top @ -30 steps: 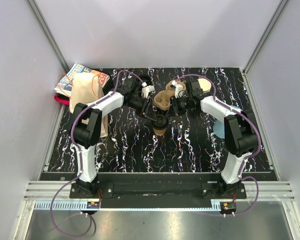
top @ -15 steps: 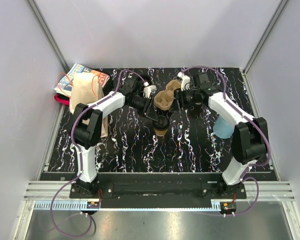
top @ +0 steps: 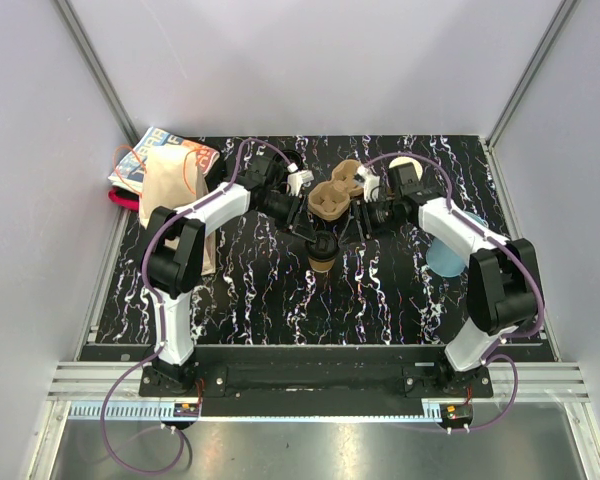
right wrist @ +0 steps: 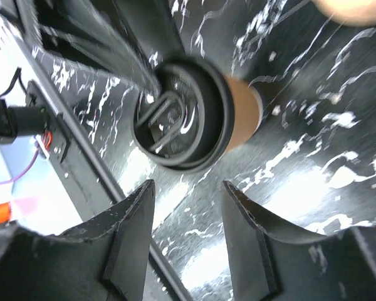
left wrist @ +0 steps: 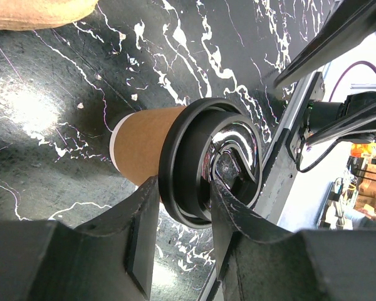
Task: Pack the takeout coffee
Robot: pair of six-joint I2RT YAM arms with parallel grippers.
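The takeout coffee [top: 322, 256], a brown paper cup with a black lid [left wrist: 207, 164], is just in front of the pulp cup carrier [top: 332, 198], on the side toward the arm bases, over the black marbled table [top: 280, 295]. Whether its bottom touches the table, I cannot tell. The left claw [left wrist: 183, 199] pinches the cup at the lid, with one finger on each side of the rim. The right claw [right wrist: 187, 199] is just to the right of the cup, also in front of the carrier. Its fingers are spread and hold nothing, and the lid shows beyond them. Well to the left of the carrier is a brown paper bag [top: 168, 190]. To the right of the carrier and more to the front is a light blue cup [top: 442, 258], partly hidden by the right arm.
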